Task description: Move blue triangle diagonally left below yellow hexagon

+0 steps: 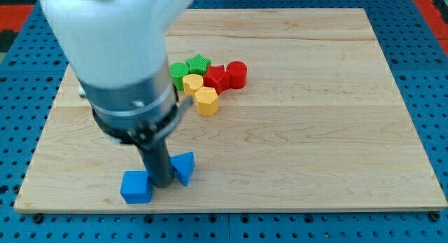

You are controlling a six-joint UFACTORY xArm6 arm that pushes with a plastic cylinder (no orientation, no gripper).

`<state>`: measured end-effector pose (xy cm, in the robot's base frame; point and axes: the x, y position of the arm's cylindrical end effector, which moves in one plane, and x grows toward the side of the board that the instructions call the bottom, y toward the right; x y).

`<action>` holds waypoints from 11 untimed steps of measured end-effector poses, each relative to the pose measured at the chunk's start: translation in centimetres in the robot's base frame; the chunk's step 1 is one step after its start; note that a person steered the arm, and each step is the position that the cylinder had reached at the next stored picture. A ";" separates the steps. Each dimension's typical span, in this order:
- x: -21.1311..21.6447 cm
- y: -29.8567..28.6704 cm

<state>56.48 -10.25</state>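
The blue triangle (185, 167) lies near the board's bottom edge, left of centre. The yellow hexagon (206, 101) sits above it and a little to the right, in the cluster at the board's middle. My tip (162, 183) stands on the board between the blue triangle and a blue cube (136, 187), touching or nearly touching the triangle's left side. The arm's grey and white body hides the board's upper left part.
A cluster sits above the yellow hexagon: a yellow block (192, 84), a green round block (179, 72), a green star (199, 63), a red star (216, 78) and a red cylinder (236, 73). The wooden board (315, 145) lies on a blue pegboard.
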 end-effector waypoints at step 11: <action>-2.0 1.9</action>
